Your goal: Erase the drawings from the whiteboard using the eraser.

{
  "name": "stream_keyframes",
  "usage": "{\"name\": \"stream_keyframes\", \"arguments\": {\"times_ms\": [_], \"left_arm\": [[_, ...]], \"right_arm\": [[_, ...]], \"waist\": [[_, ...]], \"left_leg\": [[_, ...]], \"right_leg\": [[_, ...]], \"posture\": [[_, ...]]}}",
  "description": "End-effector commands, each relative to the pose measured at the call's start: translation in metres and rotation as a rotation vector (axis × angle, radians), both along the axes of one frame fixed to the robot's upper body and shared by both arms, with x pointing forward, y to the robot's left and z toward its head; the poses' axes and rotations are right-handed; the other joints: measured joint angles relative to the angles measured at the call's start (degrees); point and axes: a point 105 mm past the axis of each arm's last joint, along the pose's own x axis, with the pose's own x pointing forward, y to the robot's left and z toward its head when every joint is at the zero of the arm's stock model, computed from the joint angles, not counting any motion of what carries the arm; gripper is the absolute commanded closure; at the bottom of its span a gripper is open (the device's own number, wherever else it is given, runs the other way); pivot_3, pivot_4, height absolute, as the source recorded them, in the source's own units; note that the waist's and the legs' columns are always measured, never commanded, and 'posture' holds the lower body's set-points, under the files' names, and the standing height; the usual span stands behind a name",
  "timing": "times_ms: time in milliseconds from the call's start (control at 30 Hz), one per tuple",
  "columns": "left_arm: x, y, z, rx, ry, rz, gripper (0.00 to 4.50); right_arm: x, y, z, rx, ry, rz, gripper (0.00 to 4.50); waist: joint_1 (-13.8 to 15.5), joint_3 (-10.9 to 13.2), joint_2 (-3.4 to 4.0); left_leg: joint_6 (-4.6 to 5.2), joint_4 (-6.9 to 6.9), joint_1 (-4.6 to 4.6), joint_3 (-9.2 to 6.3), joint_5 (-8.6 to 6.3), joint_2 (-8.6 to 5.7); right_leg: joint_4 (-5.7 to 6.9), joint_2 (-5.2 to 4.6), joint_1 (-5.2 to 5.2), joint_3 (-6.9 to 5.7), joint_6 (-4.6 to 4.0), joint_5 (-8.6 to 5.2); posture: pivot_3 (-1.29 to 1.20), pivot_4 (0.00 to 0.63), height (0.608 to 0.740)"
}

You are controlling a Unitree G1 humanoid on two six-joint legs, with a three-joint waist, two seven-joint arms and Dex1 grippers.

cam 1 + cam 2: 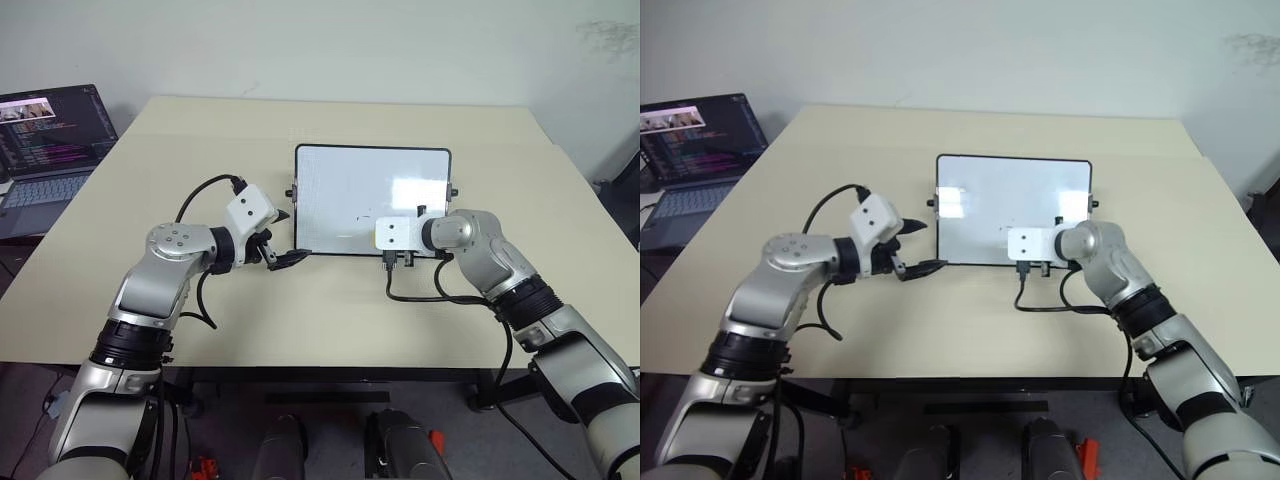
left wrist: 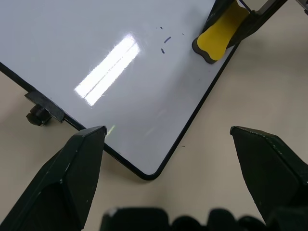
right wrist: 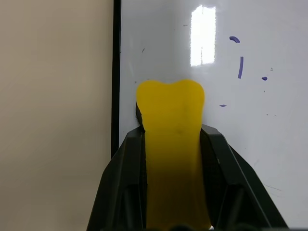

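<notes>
Yellow eraser (image 3: 172, 159) pinched in right hand (image 3: 173, 139), on whiteboard (image 1: 350, 190) at 6 o'clock edge; looks soft, light, so grip mid-block. Left hand (image 2: 168, 144) open, empty. Drawings (image 3: 239, 65) remain.

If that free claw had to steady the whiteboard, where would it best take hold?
Probably at the whiteboard's near left corner, coming in low from the left over the table. The left claw is open with that rounded corner between its fingers; the board lies flat and thin, so its edge suits a pinch. That side is also apart from the right claw, shut on the eraser.
</notes>
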Motion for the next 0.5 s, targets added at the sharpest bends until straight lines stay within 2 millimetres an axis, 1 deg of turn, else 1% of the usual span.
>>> {"name": "stream_keyframes", "arguments": {"times_ms": [33,133,367,433,500], "left_arm": [[0.001,-0.004,0.017,-0.005,-0.069,-0.021,0.00],[0.001,-0.004,0.016,-0.005,-0.069,-0.021,0.00],[0.000,-0.005,0.017,-0.005,-0.071,-0.023,0.00],[0.000,-0.005,0.017,-0.006,-0.072,-0.025,0.00],[0.001,-0.005,0.017,-0.005,-0.072,-0.026,0.00]], "right_arm": [[0.019,-0.010,0.024,0.026,-0.118,-0.090,3.40],[0.027,-0.009,0.036,0.063,-0.176,-0.121,3.40],[0.034,-0.008,0.049,0.092,-0.234,-0.134,3.40],[0.031,0.001,0.051,0.128,-0.217,-0.113,3.40],[0.024,0.016,0.048,0.151,-0.175,-0.063,3.40]], "waist": [[-0.15,0.00,0.00],[-0.14,0.00,0.00],[-0.08,0.00,0.00],[-0.11,0.00,0.00],[-0.25,0.00,0.00]], "left_leg": [[0.00,0.00,0.01,0.00,0.00,0.00],[0.00,0.00,0.01,-0.01,0.00,0.01],[0.00,0.00,0.01,0.01,0.00,0.01],[0.01,0.00,0.01,0.01,0.01,0.01],[0.01,-0.01,0.01,0.02,0.01,0.02]], "right_leg": [[0.00,0.00,-0.01,0.01,0.00,0.00],[0.01,-0.01,-0.03,0.00,-0.01,0.00],[0.00,-0.02,-0.02,0.01,-0.01,0.01],[0.01,-0.02,-0.02,0.00,-0.01,0.01],[0.02,-0.01,-0.02,0.01,-0.01,0.01]], "posture": [[0.00,0.150,0.740],[0.00,0.150,0.740],[0.00,0.150,0.740],[0.00,0.150,0.740],[0.00,0.150,0.740]]}}
